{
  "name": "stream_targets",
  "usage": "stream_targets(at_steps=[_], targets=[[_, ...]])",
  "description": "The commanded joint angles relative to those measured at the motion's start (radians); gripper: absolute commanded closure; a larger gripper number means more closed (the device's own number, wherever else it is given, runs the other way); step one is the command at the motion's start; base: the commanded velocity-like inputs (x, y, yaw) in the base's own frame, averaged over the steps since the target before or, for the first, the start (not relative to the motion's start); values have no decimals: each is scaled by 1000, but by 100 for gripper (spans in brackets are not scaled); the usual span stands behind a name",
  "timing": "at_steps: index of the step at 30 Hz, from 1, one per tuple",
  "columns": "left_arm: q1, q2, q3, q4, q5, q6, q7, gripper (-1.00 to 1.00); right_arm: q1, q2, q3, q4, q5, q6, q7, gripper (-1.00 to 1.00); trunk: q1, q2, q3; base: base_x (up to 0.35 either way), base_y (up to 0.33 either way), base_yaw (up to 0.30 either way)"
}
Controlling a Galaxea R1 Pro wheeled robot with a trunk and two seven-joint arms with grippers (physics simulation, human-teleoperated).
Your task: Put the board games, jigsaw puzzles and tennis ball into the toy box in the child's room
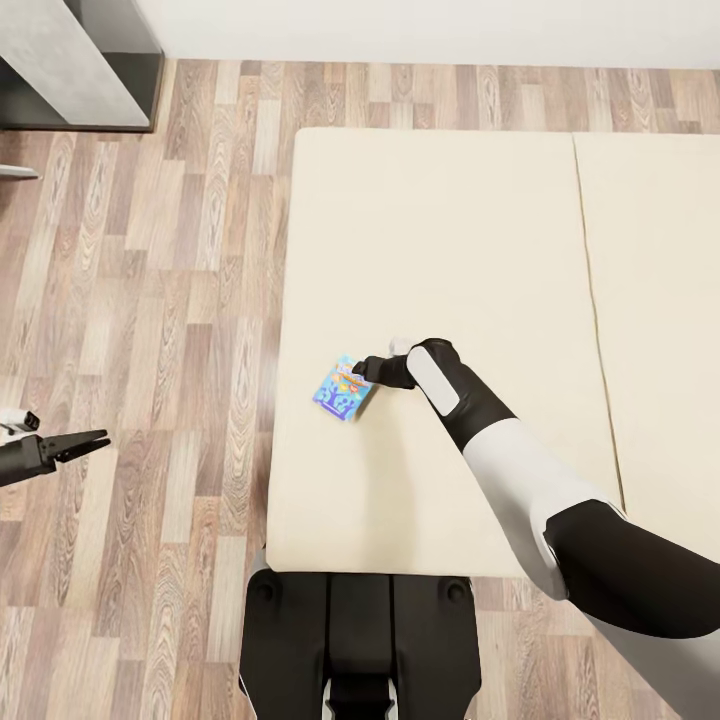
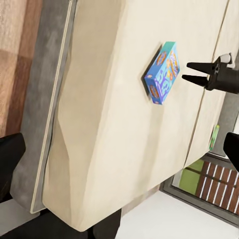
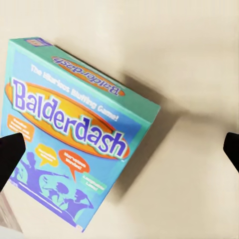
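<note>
Head view: the right gripper (image 1: 368, 372) is seen stretched out over the bed (image 1: 470, 250), its tips just beside the small blue board game (image 1: 344, 388), which lies flat on the cream mattress near the bed's left edge. From the left wrist view the two fingers of that gripper are shown spread apart with nothing between them, a little short of the box. In the right wrist view the box (image 3: 69, 134), lettered "Balderdash", is seen offset toward one fingertip (image 3: 10, 154) rather than centred.

The risk is judged to lie there: were the jaws closed as aligned, one finger could land on the lid, and the box could be pushed toward the edge and onto the wooden floor (image 1: 150, 300). The left gripper (image 1: 88, 442) hangs over the floor, slightly parted and empty.
</note>
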Motion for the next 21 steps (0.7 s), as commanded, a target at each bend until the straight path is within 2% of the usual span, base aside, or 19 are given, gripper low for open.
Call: stream_targets(at_steps=[1,4,7,11,16,21], targets=[[-2,0,1,-3,0,15,-4,-100,-1,0,2,-1,-9,2,-9,-100,1,-2,-2,0,0,0],[-13,1,1,-34,-1,57,-4,-100,-1,0,2,0,-8,1,-9,-100,1,-2,-6,0,0,0],[-23,0,1,-96,-2,127,-4,-100,-1,0,2,1,-8,2,-9,-100,1,-2,-11,0,0,0],[-29,1,1,-228,-6,223,-4,-100,-1,0,3,1,-8,2,-9,-100,1,-2,-17,0,0,0],[-32,2,1,-286,-6,263,-4,-100,-1,0,3,-4,-9,3,-8,-100,1,-2,-26,0,0,0],[-32,2,1,-298,-6,272,-4,-100,-1,0,6,-7,-9,4,-3,-100,1,-2,-32,0,0,0]])
